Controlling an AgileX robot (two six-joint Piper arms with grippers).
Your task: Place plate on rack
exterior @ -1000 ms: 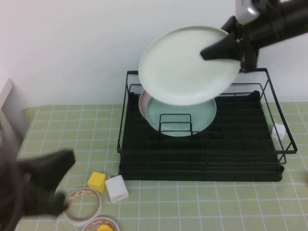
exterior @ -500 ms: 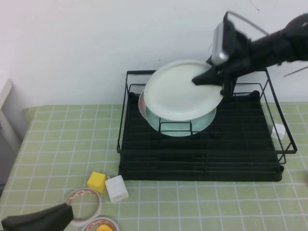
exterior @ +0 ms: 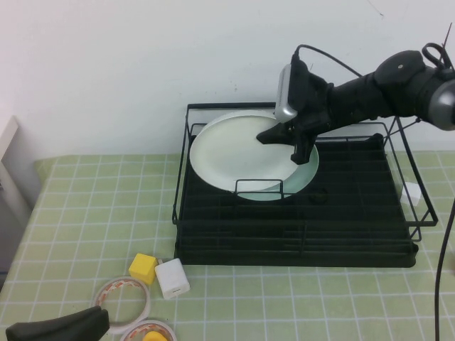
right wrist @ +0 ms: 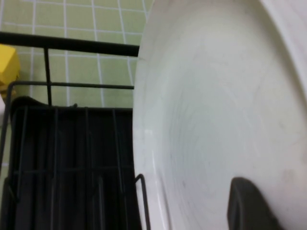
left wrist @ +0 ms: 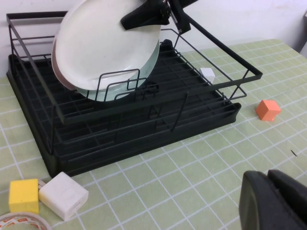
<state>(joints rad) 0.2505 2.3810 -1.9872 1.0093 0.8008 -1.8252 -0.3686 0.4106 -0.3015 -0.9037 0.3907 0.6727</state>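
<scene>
- Right gripper [exterior: 290, 136] clenched on the white plate [exterior: 234, 150], tilted in the black wire rack [exterior: 298, 234] at 11 o'clock, against the mint plate [exterior: 307, 170].
- Left wrist view alone shows a pink plate [left wrist: 58, 67] and orange cube [left wrist: 267, 109].
- Left gripper [exterior: 60, 330] at 7 o'clock; fingers shut, empty.

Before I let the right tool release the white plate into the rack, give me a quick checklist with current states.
1. Right tool shut on the plate: ok.
2. Plate inside the rack, in front of the green plate: ok.
3. Plate's lower edge seated between dividers: cannot tell.
4. Plate upright: not ok, it leans back.
5. Left tool high over the table, away from the rack: ok.
</scene>
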